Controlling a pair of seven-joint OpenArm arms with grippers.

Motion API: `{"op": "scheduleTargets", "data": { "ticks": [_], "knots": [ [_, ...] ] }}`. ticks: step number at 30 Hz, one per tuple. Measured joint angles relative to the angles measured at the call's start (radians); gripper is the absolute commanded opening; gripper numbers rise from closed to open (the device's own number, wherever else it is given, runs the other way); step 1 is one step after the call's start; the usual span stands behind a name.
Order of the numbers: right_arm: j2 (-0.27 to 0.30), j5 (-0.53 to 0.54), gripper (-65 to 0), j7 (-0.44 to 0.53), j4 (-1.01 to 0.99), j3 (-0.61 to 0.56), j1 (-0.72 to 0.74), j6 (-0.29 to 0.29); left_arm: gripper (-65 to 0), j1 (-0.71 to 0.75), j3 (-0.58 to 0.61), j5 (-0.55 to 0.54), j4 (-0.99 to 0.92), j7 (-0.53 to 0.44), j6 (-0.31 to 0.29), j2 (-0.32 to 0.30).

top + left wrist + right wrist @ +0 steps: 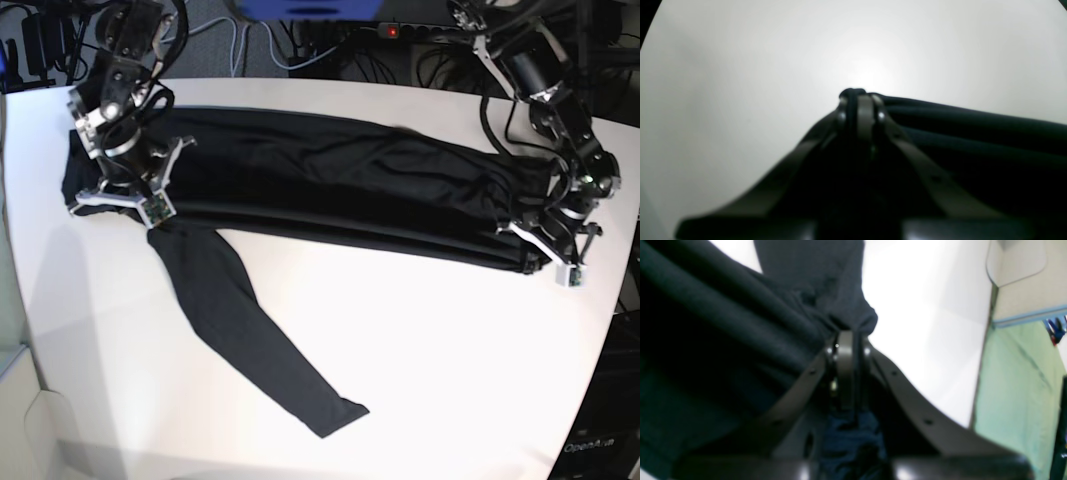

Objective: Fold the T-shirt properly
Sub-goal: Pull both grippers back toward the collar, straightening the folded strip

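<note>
Seemingly at the shirt's far edge, the left gripper (860,100) showed in the left wrist view with its jaws pressed together on a thin bunched fold of the T-shirt (973,130), a dark knot of cloth poking out above the fingertips. Ridges of dark fabric ran away from the gripper toward the right of the frame, held up above the white table (740,83).

From the right wrist view, the right gripper (846,340) was likewise clamped shut on the T-shirt (723,326), with gathered cloth rising just above the fingertips and more cloth filling the frame to the gripper's left. Beyond the gripper lay the white table (923,323), and past its edge a pale green floor (1017,390).

Across the base view, the T-shirt (320,180) was held stretched as a long dark band over the far half of the table (420,360). Its one loose sleeve (245,320) trailed from the band toward the table's near edge. The right arm reached down from the far corner, its gripper (128,195) low on one end of the band, next to the sleeve's root. The left arm bent down from the opposite far corner, its gripper (545,255) low on the other end.
</note>
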Motion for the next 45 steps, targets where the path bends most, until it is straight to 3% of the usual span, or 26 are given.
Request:
{"op": "scheduleTargets", "data": {
  "ticks": [11, 16, 35, 45],
  "knots": [
    [0.0, -0.006, -64.7, 0.205, 0.004, 0.062, -0.11, -0.001, -63.4, 0.049, 0.0, 0.0, 0.001, -0.005, 0.0, 0.0],
    [0.0, -0.005, -64.7, 0.237, 0.004, 0.089, -0.126, 0.0, -63.4, 0.084, 0.0, -0.003, 0.015, -0.006, -0.001, 0.0],
    [-0.001, -0.004, -64.9, 0.251, 0.004, 0.089, -0.265, 0.0, -63.4, 0.202, 0.002, -0.004, 0.111, -0.004, -0.003, 0.002],
    [-0.001, -0.004, -64.9, 0.247, -0.008, 0.089, -0.267, 0.0, -63.1, 0.238, 0.002, -0.008, 0.109, -0.005, -0.003, 0.002]
  ]
}}
